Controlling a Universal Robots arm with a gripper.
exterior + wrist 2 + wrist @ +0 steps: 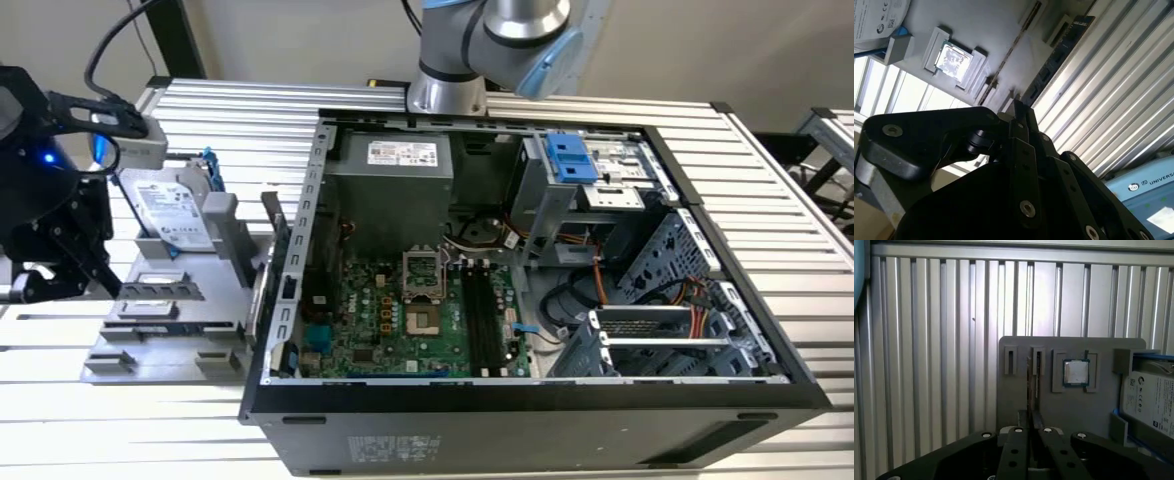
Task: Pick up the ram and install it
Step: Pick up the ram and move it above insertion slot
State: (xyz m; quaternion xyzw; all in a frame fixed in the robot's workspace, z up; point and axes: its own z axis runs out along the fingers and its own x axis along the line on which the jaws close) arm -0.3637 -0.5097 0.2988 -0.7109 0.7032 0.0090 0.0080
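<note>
First wrist view: my hand (1029,418) is clenched on the near end of the ram (1030,385), which hangs on edge above the gray tray (1014,400).

My two fingers (1022,421) sit almost together with just the thin board between them, and the stick runs straight out ahead of my fingertips along the tray. Off to one side of it sits the square processor chip (1076,373), and past that the hard drive (1154,400). In the second wrist view a second stick (1064,55) lies just beside mine on the other side. Beyond the tray's edge on that side, bare ribbed table (929,365) gives open room. In the exterior view the open computer case (534,420) rises on the far side of the tray from my hand, its side wall (296,250) close against the tray.
</note>
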